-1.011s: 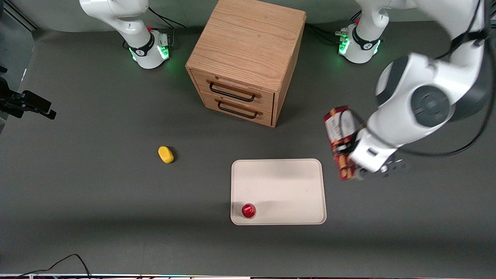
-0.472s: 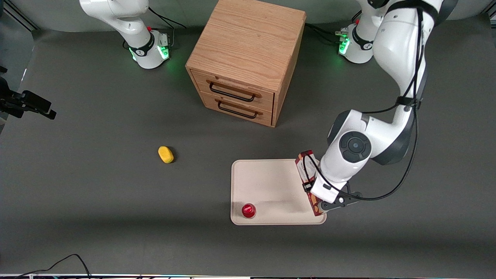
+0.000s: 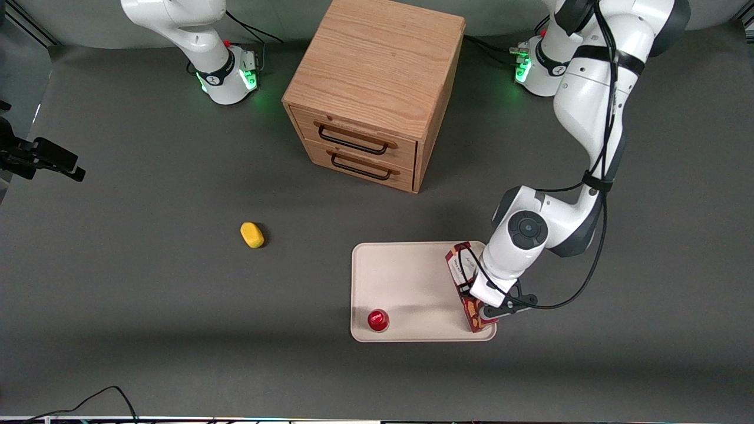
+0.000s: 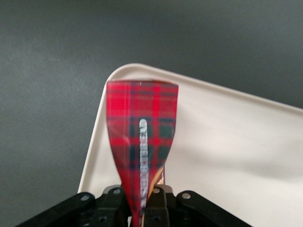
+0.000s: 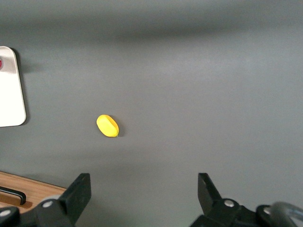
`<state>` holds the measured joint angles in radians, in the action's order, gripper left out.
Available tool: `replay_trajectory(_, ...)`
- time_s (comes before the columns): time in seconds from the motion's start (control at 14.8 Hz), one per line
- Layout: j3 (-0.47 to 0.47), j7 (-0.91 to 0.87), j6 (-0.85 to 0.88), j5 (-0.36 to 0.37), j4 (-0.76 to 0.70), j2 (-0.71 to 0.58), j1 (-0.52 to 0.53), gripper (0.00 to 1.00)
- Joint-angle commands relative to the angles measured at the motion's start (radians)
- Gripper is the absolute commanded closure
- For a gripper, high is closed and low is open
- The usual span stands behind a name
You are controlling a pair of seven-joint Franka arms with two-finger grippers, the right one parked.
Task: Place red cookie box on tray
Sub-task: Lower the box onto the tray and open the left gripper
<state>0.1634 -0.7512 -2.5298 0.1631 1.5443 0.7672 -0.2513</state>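
Our left arm reaches out from its base, elbow bent, forearm angled down toward the front camera. Our gripper [image 3: 480,303] hangs low at the wrist's end, its black fingers [image 4: 116,201] pressed close together, clamping the red cookie box [image 4: 142,137], which juts straight out from between the jaws.

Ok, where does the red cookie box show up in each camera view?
Front view: red cookie box over the tray, at its end toward the working arm, held by the gripper.
Left wrist view: box between the fingers.
Right wrist view: not in it.
Shared landmark: the tray.
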Motion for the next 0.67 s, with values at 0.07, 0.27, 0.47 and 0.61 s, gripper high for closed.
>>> replay_trajectory(0.07, -0.015, -0.030, -0.030, 0.019, 0.046, -0.014, -0.002, 0.95)
replay_trajectory(0.27, -0.016, -0.020, -0.002, 0.018, 0.034, -0.023, 0.000, 0.00)
replay_trajectory(0.47, -0.010, 0.007, 0.321, 0.012, -0.054, -0.086, 0.004, 0.00)
replay_trajectory(0.61, -0.005, 0.096, 0.570, -0.026, -0.104, -0.164, 0.012, 0.00)
